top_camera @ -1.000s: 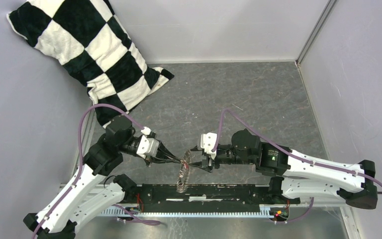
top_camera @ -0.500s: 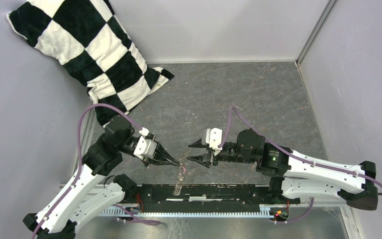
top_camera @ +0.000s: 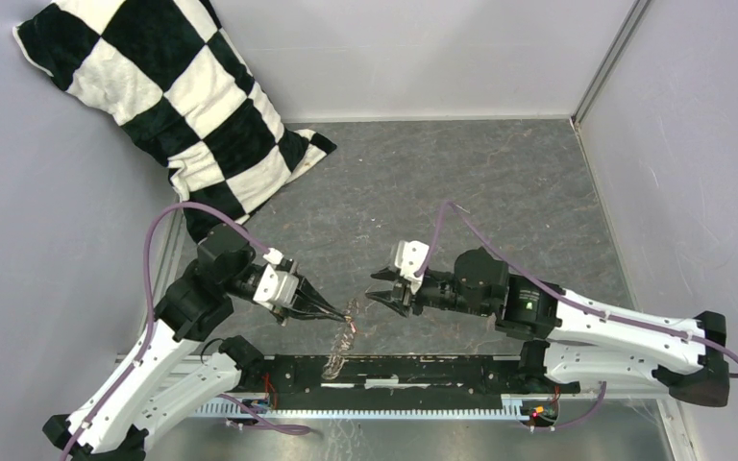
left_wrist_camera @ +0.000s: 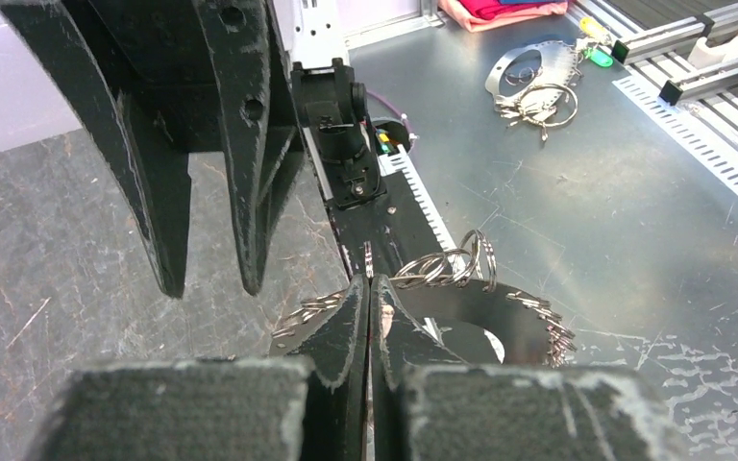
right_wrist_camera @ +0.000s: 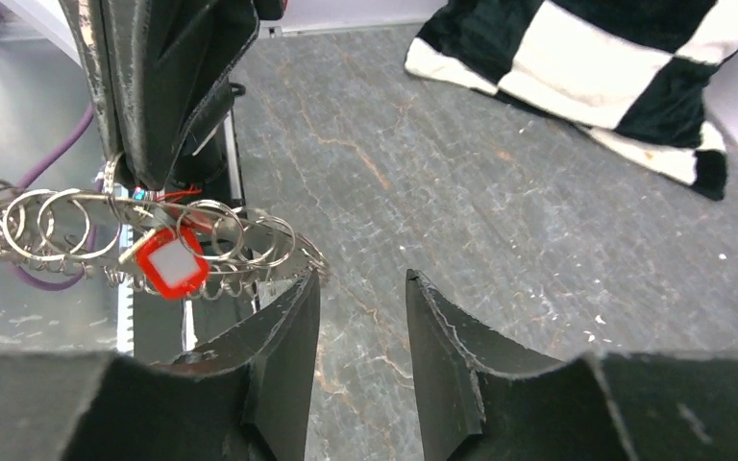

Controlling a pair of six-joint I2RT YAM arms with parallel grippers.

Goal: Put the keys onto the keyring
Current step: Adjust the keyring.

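While the top camera reduces the keyring [top_camera: 346, 331] to a thin glinting strand hanging below the left gripper [top_camera: 341, 312], over the near edge of the grey table [top_camera: 480, 192], the two wrist cameras show far more. From the left wrist, the left gripper [left_wrist_camera: 370, 288] has its fingers pressed together on one ring of the chain, and the other rings fan out to the right behind the fingertips. The right gripper [left_wrist_camera: 209, 279] stands just beyond and to the left in that view, its two fingers parted with nothing between them. That view alone also takes in a second bundle of rings [left_wrist_camera: 536, 88] lying well apart on a bare metal surface. From the right wrist, the keyring [right_wrist_camera: 106, 216] stretches sideways as a row of loops under the left gripper [right_wrist_camera: 139, 173], and its small red tag [right_wrist_camera: 173, 264] faces the lens – a detail neither other view gives. The right gripper [right_wrist_camera: 362, 283] is about half open, empty, close beside the chain's near end but apart from it. The checkered pillow [top_camera: 168, 106] leans in the far left corner. No view lets me pick out the tiny key — I cannot tell where it is.
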